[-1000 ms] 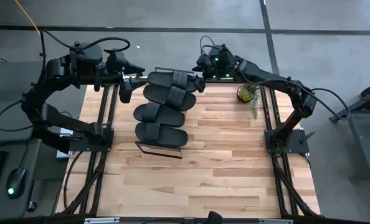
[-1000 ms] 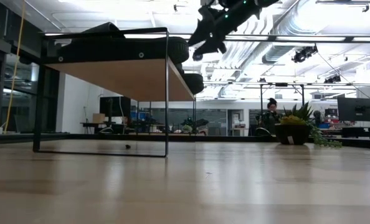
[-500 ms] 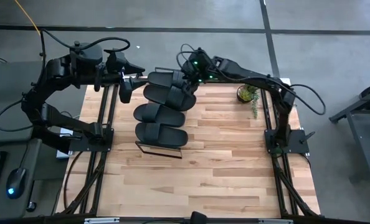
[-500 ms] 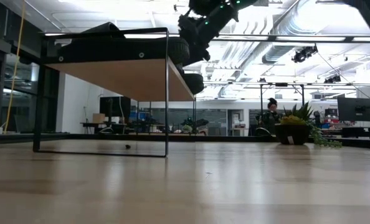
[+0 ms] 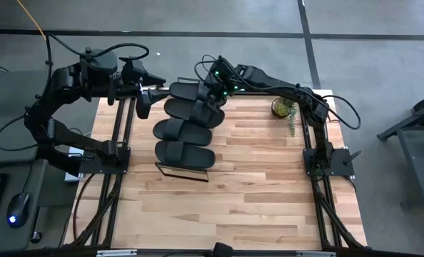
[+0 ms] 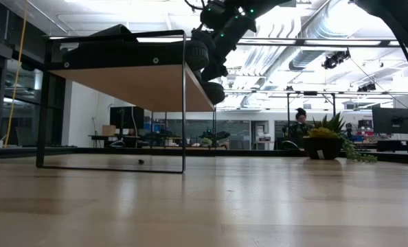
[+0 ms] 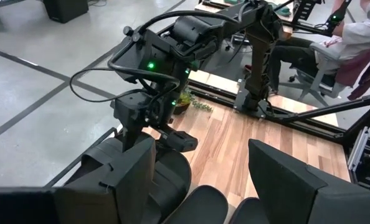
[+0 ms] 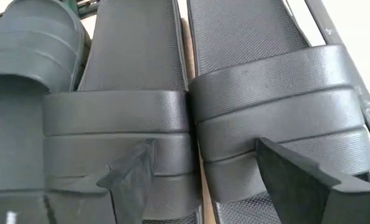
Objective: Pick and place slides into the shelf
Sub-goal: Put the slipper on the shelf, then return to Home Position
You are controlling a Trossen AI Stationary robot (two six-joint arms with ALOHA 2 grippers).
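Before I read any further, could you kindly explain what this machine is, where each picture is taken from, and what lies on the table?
These are two dark robot arms at a slatted wooden table. One picture looks straight down, one looks level across the tabletop, and each arm carries a wrist camera. On the table stands a light-wood shelf on a thin black frame, bearing four matte black rubber slides in a row. A small potted plant sits near the far right edge. The right claw is open over the two farthest slides, holding nothing. The left claw waits open beside the shelf's far end, also empty.
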